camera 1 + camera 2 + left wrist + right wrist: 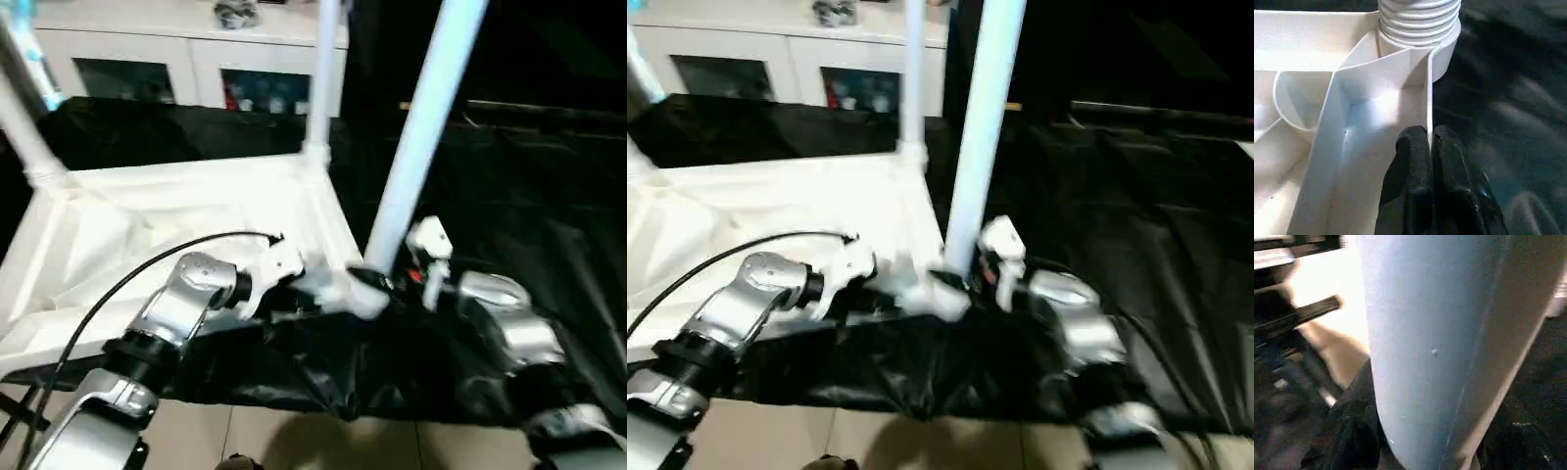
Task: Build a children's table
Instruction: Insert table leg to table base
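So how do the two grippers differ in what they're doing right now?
The left gripper is pinched shut on a thin rib of the upturned tabletop; the right gripper is wrapped around the thick base of a leg. The left comes in low and level along the rim; the right is at the near corner socket. Both have black fingers on silver arms.

White tapered leg (1449, 347) close up against right gripper, dark finger (1359, 431) against its side. Black sheet (1528, 406) behind leg. Blurred pale and dark shapes beyond finger.
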Available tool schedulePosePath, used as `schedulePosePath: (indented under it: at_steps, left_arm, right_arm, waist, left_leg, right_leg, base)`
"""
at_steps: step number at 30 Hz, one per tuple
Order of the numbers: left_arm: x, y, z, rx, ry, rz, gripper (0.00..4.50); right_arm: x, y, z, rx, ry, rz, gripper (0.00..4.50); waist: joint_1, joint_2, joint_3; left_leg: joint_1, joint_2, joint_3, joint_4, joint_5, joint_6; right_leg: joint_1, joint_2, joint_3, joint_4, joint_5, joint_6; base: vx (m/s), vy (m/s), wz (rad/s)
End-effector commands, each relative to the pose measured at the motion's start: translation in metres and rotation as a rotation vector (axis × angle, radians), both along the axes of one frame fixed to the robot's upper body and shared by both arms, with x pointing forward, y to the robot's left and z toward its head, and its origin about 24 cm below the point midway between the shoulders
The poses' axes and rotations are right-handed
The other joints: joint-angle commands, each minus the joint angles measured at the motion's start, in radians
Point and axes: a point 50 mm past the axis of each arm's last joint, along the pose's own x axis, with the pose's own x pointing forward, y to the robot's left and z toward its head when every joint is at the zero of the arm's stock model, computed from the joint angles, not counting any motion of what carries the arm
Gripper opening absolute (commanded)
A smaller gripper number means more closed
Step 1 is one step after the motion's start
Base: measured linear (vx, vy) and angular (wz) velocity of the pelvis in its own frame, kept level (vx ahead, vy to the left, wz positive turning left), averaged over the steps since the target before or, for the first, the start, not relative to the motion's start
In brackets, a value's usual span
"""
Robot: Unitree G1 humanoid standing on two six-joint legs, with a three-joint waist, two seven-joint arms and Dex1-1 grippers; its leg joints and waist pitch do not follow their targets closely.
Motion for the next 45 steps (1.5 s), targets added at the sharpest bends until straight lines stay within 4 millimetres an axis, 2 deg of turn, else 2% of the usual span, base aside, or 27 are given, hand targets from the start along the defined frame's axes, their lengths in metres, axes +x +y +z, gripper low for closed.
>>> schedulePosePath:
  at_steps: [1,2,3,4,5,6,7,8,9,10,11,12,13,14,15,16,17,18,19,20,22,24,29,36,39,44,45]
  left_arm:
    - [0.01,-0.014,0.026,-0.061,-0.102,0.034,0.0]
    - [0.013,-0.018,0.027,-0.061,-0.11,0.078,0.0]
    - [0.016,-0.027,0.029,-0.069,-0.121,0.174,0.0]
    - [0.016,-0.027,0.029,-0.069,-0.121,0.174,0.0]
    - [0.017,-0.037,0.031,-0.09,-0.126,0.239,0.0]
    - [0.017,-0.04,0.031,-0.093,-0.126,0.259,0.0]
    - [0.018,-0.045,0.031,-0.096,-0.129,0.287,0.0]
    - [0.019,-0.049,0.031,-0.103,-0.135,0.322,0.0]
    - [0.02,-0.056,0.031,-0.108,-0.145,0.369,0.0]
    - [0.02,-0.056,0.031,-0.108,-0.145,0.369,0.0]
    - [0.021,-0.057,0.031,-0.106,-0.149,0.376,0.0]
    - [0.021,-0.059,0.03,-0.103,-0.155,0.381,0.0]
    - [0.022,-0.06,0.03,-0.093,-0.163,0.388,0.0]
    - [0.023,-0.06,0.029,-0.084,-0.17,0.4,0.0]
    - [0.024,-0.059,0.029,-0.079,-0.174,0.406,0.0]
    - [0.024,-0.058,0.029,-0.075,-0.179,0.413,0.0]
    - [0.027,-0.056,0.029,-0.061,-0.191,0.437,0.0]
    - [0.027,-0.056,0.029,-0.061,-0.191,0.437,0.0]
    - [0.027,-0.055,0.03,-0.061,-0.192,0.44,0.0]
    - [0.027,-0.055,0.03,-0.059,-0.192,0.445,0.0]
    - [0.027,-0.053,0.03,-0.058,-0.193,0.452,0.0]
    - [0.028,-0.051,0.03,-0.058,-0.2,0.449,0.0]
    - [0.028,-0.048,0.03,-0.059,-0.205,0.434,0.0]
    - [0.025,-0.05,0.031,-0.08,-0.204,0.364,0.0]
    - [0.023,-0.05,0.031,-0.085,-0.199,0.337,0.0]
    - [0.018,-0.052,0.033,-0.104,-0.196,0.245,0.0]
    - [0.018,-0.052,0.033,-0.105,-0.194,0.236,0.0]
  right_arm:
    - [-0.011,-0.004,-0.038,-0.081,0.154,-0.07,1.93]
    - [-0.007,-0.001,-0.04,-0.084,0.155,-0.121,1.93]
    - [0.0,0.009,-0.043,-0.082,0.162,-0.207,1.93]
    - [0.0,0.009,-0.043,-0.082,0.162,-0.207,1.93]
    - [0.007,0.017,-0.046,-0.083,0.187,-0.31,1.93]
    - [0.009,0.019,-0.046,-0.082,0.194,-0.34,1.93]
    - [0.013,0.023,-0.047,-0.082,0.204,-0.391,1.93]
    - [0.015,0.026,-0.047,-0.075,0.216,-0.424,1.93]
    - [0.018,0.032,-0.046,-0.059,0.239,-0.477,1.93]
    - [0.018,0.032,-0.046,-0.059,0.239,-0.477,1.93]
    - [0.019,0.033,-0.046,-0.052,0.245,-0.49,1.93]
    - [0.019,0.036,-0.045,-0.058,0.238,-0.485,1.93]
    - [0.02,0.04,-0.044,-0.062,0.233,-0.48,1.93]
    - [0.021,0.044,-0.043,-0.063,0.229,-0.477,1.93]
    - [0.021,0.046,-0.043,-0.061,0.227,-0.471,1.93]
    - [0.021,0.049,-0.042,-0.058,0.225,-0.465,1.93]
    - [0.023,0.054,-0.04,-0.055,0.221,-0.455,1.93]
    - [0.023,0.054,-0.04,-0.055,0.221,-0.455,1.93]
    - [0.023,0.056,-0.039,-0.054,0.217,-0.445,1.93]
    - [0.023,0.057,-0.039,-0.054,0.216,-0.445,1.93]
    - [0.024,0.059,-0.039,-0.06,0.212,-0.441,1.93]
    - [0.024,0.061,-0.039,-0.067,0.205,-0.437,1.93]
    - [0.025,0.062,-0.038,-0.091,0.186,-0.426,1.93]
    - [0.026,0.062,-0.035,-0.065,0.186,-0.394,1.93]
    - [0.028,0.062,-0.032,-0.045,0.186,-0.392,2.63]
    - [0.032,0.059,-0.026,-0.022,0.187,-0.388,2.88]
    - [0.033,0.059,-0.025,-0.022,0.186,-0.386,3.1]
  waist:
    - [-0.019,0.014,-0.036]
    - [-0.02,0.017,-0.032]
    - [-0.016,0.022,-0.03]
    - [-0.015,0.016,-0.023]
    - [-0.02,0.011,-0.022]
    - [-0.031,-0.001,-0.011]
    - [-0.034,0.034,-0.007]
    - [0.055,0.062,-0.011]
    - [0.066,0.044,-0.02]
    - [0.048,-0.031,-0.066]
    - [0.032,-0.083,-0.033]
    - [0.066,-0.046,-0.037]
    - [0.075,-0.042,-0.032]
    - [0.083,-0.012,-0.054]
    - [0.061,-0.008,-0.071]
    - [0.045,-0.004,-0.071]
    - [0.04,-0.006,-0.072]
    - [0.041,-0.005,-0.072]
    - [0.036,-0.007,-0.066]
    - [0.036,-0.007,-0.066]
    - [0.028,-0.003,-0.06]
    - [0.022,0.001,-0.061]
    - [0.013,0.0,-0.063]
    - [0.014,0.001,-0.065]
    - [0.013,0.002,-0.069]
    - [0.012,0.0,-0.074]
    - [0.013,0.002,-0.074]
  left_leg:
    - [0.03,0.054,-0.048,-0.111,-0.742,-0.063]
    - [0.03,0.064,-0.045,-0.136,-0.804,-0.079]
    - [0.031,0.067,-0.032,-0.154,-0.841,-0.091]
    - [0.039,0.058,-0.015,-0.158,-0.838,-0.092]
    - [0.049,0.049,-0.011,-0.145,-0.821,-0.089]
    - [0.081,0.026,-0.009,-0.105,-0.759,-0.071]
    - [0.057,0.034,0.011,-0.117,-0.753,-0.06]
    - [-0.123,0.035,0.081,-0.233,-0.929,-0.147]
    - [-0.103,0.016,0.111,-0.238,-0.906,-0.157]
    - [0.043,0.035,0.076,-0.151,-0.557,-0.123]
    - [0.12,0.011,0.032,0.052,-0.34,-0.082]
    - [-0.024,-0.038,-0.064,0.057,-0.024,0.036]
    - [-0.047,-0.031,-0.062,0.042,0.0,0.035]
    - [-0.004,0.023,-0.048,-0.031,0.024,0.012]
    - [0.037,0.028,-0.039,-0.033,0.066,0.045]
    - [0.019,0.028,-0.034,-0.026,0.113,0.077]
    - [0.004,0.025,-0.034,-0.03,0.122,0.086]
    - [0.01,0.025,-0.025,-0.028,0.077,0.098]
    - [0.008,0.027,-0.024,-0.036,-0.002,0.098]
    - [0.008,0.027,-0.024,-0.036,-0.002,0.098]
    - [0.012,0.037,-0.019,-0.052,-0.125,0.056]
    - [0.019,0.043,-0.015,-0.058,-0.165,0.029]
    - [0.014,0.041,-0.009,-0.058,-0.133,0.023]
    - [0.015,0.041,-0.006,-0.058,-0.13,0.03]
    - [0.014,0.041,-0.005,-0.055,-0.109,0.039]
    - [0.012,0.039,-0.004,-0.052,-0.093,0.05]
    - [0.014,0.041,-0.003,-0.052,-0.094,0.051]
  right_leg:
    - [0.034,-0.054,0.002,-0.075,-0.689,-0.056]
    - [0.036,-0.044,0.005,-0.057,-0.595,-0.081]
    - [0.034,-0.036,0.012,-0.029,-0.514,-0.114]
    - [0.021,-0.03,0.009,-0.037,-0.538,-0.123]
    - [0.013,-0.033,0.005,-0.054,-0.595,-0.11]
    - [-0.007,-0.035,-0.04,-0.125,-0.77,-0.048]
    - [0.037,-0.014,-0.113,-0.096,-0.747,-0.006]
    - [0.162,0.032,-0.079,0.154,-0.328,-0.081]
    - [0.141,0.046,-0.066,0.169,-0.286,-0.066]
    - [0.058,-0.039,0.065,0.108,-0.678,0.001]
    - [-0.078,-0.13,0.068,-0.088,-1.055,0.004]
    - [0.064,-0.16,0.152,-0.074,-0.964,-0.05]
    - [0.086,-0.147,0.131,-0.052,-0.835,-0.043]
    - [0.063,-0.09,0.093,0.002,-0.431,-0.109]
    - [0.04,-0.036,0.076,0.049,-0.048,-0.183]
    - [0.049,-0.029,0.072,0.061,0.163,-0.255]
    - [0.066,-0.032,0.067,0.063,0.208,-0.271]
    - [0.061,-0.036,0.069,0.053,0.227,-0.289]
    - [0.067,-0.042,0.068,0.044,0.165,-0.301]
    - [0.067,-0.042,0.068,0.044,0.165,-0.301]
    - [0.068,-0.049,0.066,0.021,-0.042,-0.28]
    - [0.062,-0.048,0.067,0.015,-0.107,-0.273]
    - [0.065,-0.048,0.07,0.017,-0.038,-0.269]
    - [0.064,-0.051,0.072,0.014,-0.052,-0.266]
    - [0.066,-0.049,0.072,0.02,-0.004,-0.275]
    - [0.068,-0.049,0.072,0.024,0.039,-0.288]
    - [0.065,-0.049,0.072,0.024,0.036,-0.291]
  base:
    - [0.0,0.0,0.0]
    - [0.0,0.0,0.0]
    - [0.0,0.0,0.0]
    - [-0.05,-0.013,0.09]
    - [-0.05,-0.013,0.09]
    - [0.0,0.0,0.0]
    - [0.0,0.0,0.0]
    - [0.0,0.0,0.0]
    - [0.0,0.0,0.0]
    - [0.098,-0.126,0.03]
    - [0.082,-0.156,0.06]
    - [0.156,-0.205,-0.08]
    - [0.115,-0.07,-0.17]
    - [0.115,-0.07,-0.17]
    - [0.0,0.0,0.0]
    - [0.0,0.0,0.0]
    - [0.0,0.0,0.0]
    - [0.0,0.0,0.0]
    - [0.0,0.0,0.0]
    - [0.0,0.0,0.0]
    - [0.0,0.0,0.0]
    - [0.0,0.0,0.0]
    - [0.0,0.0,0.0]
    - [0.0,0.0,0.0]
    - [0.0,0.0,0.0]
    - [0.0,0.0,0.0]
    - [0.0,0.0,0.0]
